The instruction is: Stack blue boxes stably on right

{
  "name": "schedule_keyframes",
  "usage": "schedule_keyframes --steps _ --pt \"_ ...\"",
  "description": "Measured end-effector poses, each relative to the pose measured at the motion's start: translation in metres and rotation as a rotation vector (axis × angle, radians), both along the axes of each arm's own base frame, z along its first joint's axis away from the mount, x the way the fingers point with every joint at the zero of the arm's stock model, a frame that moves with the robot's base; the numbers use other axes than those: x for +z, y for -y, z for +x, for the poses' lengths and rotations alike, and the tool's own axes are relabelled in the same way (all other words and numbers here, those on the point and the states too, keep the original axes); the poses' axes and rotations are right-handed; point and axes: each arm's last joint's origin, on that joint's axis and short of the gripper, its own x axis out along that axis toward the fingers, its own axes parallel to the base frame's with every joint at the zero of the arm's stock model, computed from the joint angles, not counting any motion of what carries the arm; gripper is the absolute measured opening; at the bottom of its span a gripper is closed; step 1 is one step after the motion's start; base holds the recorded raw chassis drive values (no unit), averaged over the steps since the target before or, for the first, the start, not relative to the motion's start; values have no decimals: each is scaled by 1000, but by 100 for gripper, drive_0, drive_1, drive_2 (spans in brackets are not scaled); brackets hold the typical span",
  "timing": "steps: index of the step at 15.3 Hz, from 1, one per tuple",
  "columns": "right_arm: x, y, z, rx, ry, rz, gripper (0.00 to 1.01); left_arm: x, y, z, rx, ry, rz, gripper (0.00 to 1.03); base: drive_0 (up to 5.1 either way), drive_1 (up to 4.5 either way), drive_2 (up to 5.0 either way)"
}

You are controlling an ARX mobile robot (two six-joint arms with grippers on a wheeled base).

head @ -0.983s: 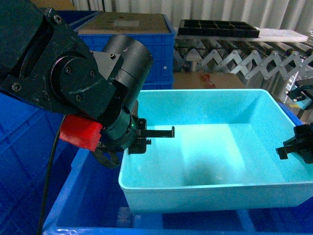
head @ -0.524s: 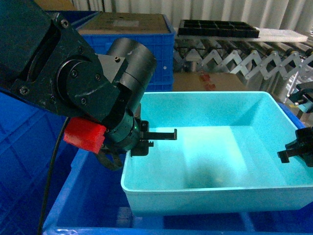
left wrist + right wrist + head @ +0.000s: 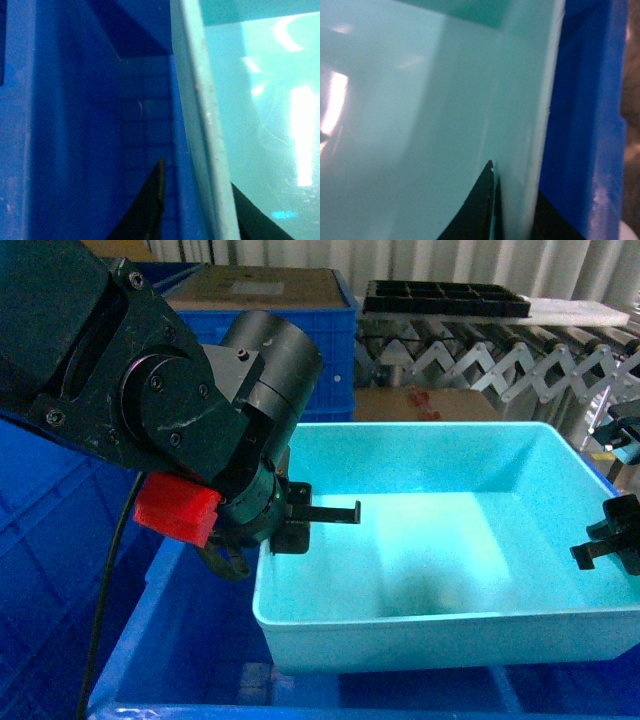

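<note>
Both jaws still clamp the turquoise bin [image 3: 440,530] walls, bin shifted slightly right.

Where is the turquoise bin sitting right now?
In the head view the turquoise bin fills centre-right, inside a royal-blue crate, with the left pincer and right pincer at its side walls.

A big royal-blue crate [image 3: 150,660] sat under everything, its gridded inner wall [image 3: 145,135] right behind the fingers [image 3: 150,210]. Further back there was another blue crate [image 3: 325,340] with a cardboard sheet [image 3: 255,285] on top, a black compartment tray [image 3: 445,298] and an expanding roller conveyor [image 3: 480,365].
</note>
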Motion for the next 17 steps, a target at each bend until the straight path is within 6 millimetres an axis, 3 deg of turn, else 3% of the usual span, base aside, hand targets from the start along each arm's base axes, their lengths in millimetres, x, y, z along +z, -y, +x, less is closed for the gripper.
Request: schedule_keyframes --steps 2,7,8,12,15,17 --pt "1 0 0 25 9 -38 40 -1 -1 0 -8 5 55 51 0 0 0" --pt "1 0 0 31 10 -46 91 -1 -2 1 -8 7 64 100 0 0 0" --pt "1 0 0 31 9 -46 100 -1 -2 1 -8 7 64 98 0 0 0" --pt "11 -1 9 33 48 -33 98 7 -2 8 -12 42 50 98 0 0 0" --pt "44 -4 31 35 164 33 98 43 -3 27 -19 134 -22 98 0 0 0" --pt "76 -3 34 42 256 69 98 77 -19 27 -10 209 -54 98 0 0 0"
